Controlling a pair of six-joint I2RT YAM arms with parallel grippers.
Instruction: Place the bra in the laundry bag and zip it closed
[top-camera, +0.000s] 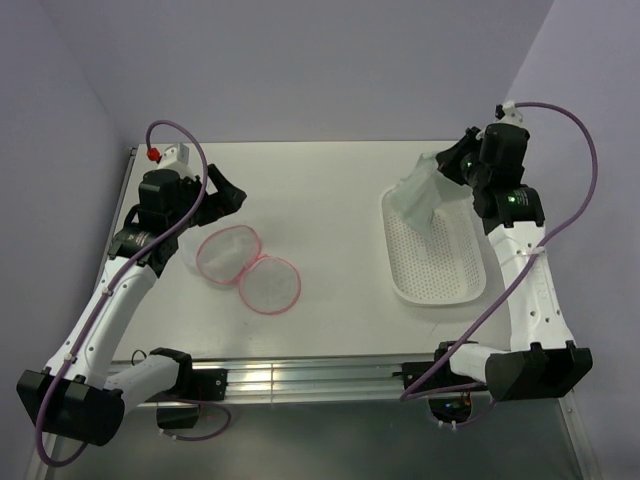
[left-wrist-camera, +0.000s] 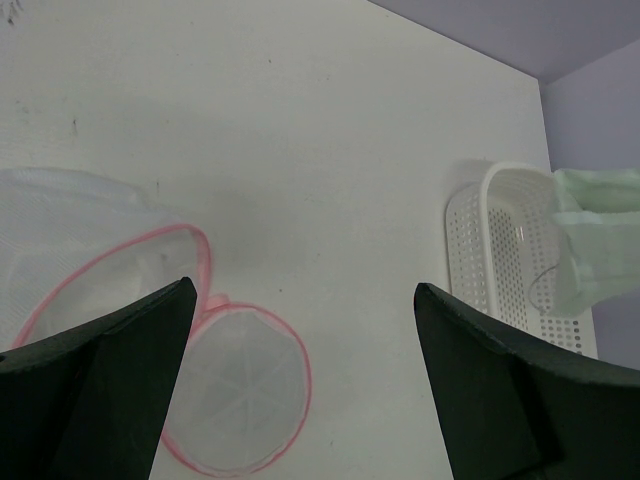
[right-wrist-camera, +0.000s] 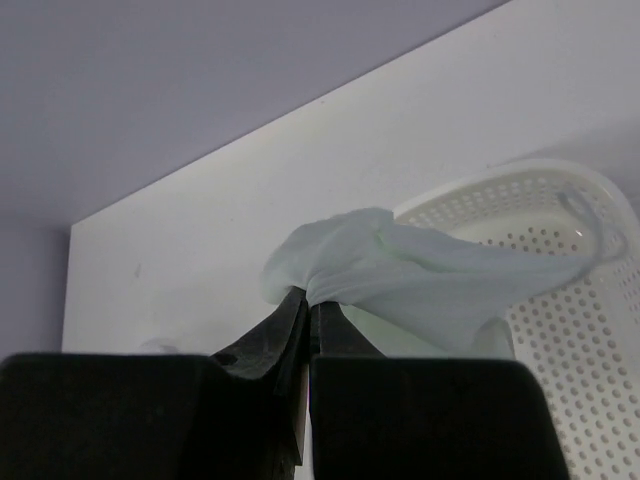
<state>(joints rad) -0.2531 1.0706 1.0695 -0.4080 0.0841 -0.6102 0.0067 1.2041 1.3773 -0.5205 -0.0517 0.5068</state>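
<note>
Over the perforated basket (top-camera: 440, 268), right pincer (right-wrist-camera: 308, 308) pinches the sheer mint bra (right-wrist-camera: 420, 280); left pincer (left-wrist-camera: 305, 298) gapes wide.

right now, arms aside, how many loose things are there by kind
bra: 1
laundry bag: 1 (two joined mesh discs, lying open)
white basket: 1
total: 3

Laundry bag (left-wrist-camera: 245, 385) partly behind left fingers (left-wrist-camera: 100, 390); bra (left-wrist-camera: 600, 235) cropped at edge.
</note>
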